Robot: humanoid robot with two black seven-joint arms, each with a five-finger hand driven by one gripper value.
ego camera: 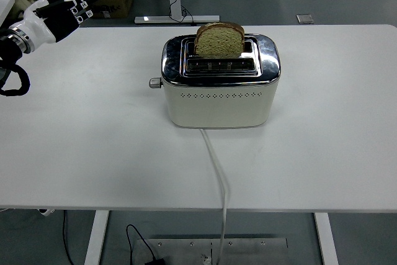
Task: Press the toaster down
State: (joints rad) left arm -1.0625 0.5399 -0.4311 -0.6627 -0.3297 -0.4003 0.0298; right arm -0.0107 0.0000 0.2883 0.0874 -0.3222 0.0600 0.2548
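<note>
Left hand (62, 7) fingers spread, far from toaster (220, 82) — bread slice (219, 40) half-sunk, lever (154, 82) plainly visible

the toaster (219, 91) has a glossy, mirror-like metal top that reflects the room, over a smooth matt cream body pierced by a row of small holes. its lever knob (154, 82) looks like dull grey metal or plastic. the bread slice (219, 40) is rough and porous, with a darker crust. the cord (218, 178) is smooth white plastic. the table (93, 147) is a smooth matt white surface. the left hand (62, 9) has a glossy white shell and matt black fingers.
</note>
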